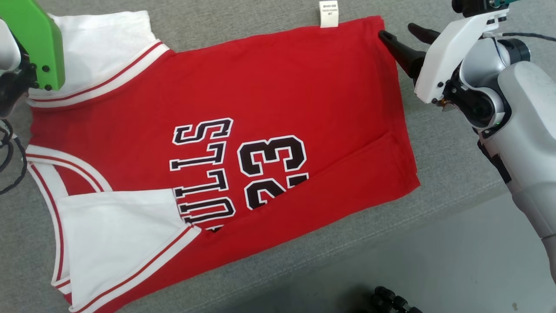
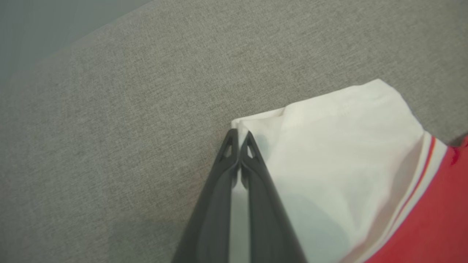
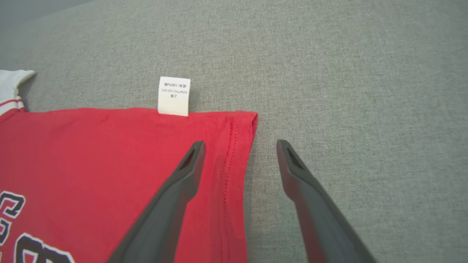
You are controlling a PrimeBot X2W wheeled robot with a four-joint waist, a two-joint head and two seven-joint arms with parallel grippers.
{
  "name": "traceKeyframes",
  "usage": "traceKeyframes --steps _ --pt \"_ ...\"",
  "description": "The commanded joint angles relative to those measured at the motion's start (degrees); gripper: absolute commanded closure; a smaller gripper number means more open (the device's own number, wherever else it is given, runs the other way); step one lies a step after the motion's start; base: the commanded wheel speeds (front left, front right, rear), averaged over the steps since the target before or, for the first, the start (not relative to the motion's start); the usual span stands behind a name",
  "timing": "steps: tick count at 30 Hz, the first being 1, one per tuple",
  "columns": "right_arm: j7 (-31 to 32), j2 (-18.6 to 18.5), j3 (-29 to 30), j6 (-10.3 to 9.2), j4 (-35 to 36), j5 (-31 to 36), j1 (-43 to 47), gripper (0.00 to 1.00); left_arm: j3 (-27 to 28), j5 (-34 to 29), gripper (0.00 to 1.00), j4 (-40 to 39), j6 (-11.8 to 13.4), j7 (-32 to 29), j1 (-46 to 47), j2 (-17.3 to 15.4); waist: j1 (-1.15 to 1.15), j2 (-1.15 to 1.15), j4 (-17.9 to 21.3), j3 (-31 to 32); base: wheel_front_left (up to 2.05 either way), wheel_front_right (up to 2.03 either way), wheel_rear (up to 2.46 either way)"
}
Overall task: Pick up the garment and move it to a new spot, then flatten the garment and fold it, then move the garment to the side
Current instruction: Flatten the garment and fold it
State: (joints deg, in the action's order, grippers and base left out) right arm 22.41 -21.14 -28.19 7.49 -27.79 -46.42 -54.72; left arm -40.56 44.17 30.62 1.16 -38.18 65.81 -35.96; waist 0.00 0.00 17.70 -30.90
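Grey cloth tabletop [image 1: 434, 143] carries red garment [image 1: 269, 100], partly folded over, one hem corner near tabletop's front edge. Right gripper [image 3: 240, 146] jaws wide apart, straddling hem edge: one finger over red cloth, other over bare tabletop. Left gripper [image 2: 239, 137] jaws pinched together on garment's white sleeve corner.

Grey woven-fabric cushion top [image 1: 243, 21], with a red-and-white cloth basketball jersey [image 1: 269, 95] spread across most of it, small white tag [image 1: 328, 14] sticking out at the far edge.
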Motion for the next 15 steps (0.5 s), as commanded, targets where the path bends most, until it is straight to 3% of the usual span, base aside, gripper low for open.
traceKeyframes --steps 1,14,15 --pt "0.37 -0.33 0.46 0.00 -1.91 0.81 -1.54 0.00 -0.19 0.55 1.00 -1.66 -0.45 -0.13 0.54 0.31 0.00 0.00 -3.10 0.59 0.00 0.00 0.00" --pt "4.15 0.76 1.34 0.00 -14.54 3.64 -8.11 0.00 -0.28 2.00 1.00 -8.96 0.51 -0.86 -1.18 1.34 0.00 0.00 -8.07 -0.46 0.00 0.00 0.00" --pt "4.71 0.84 1.18 0.00 -15.46 3.92 -8.46 0.16 -0.29 2.03 1.00 -9.18 0.53 -0.82 -1.27 1.31 0.00 0.00 -8.17 -0.49 0.00 0.00 0.00"
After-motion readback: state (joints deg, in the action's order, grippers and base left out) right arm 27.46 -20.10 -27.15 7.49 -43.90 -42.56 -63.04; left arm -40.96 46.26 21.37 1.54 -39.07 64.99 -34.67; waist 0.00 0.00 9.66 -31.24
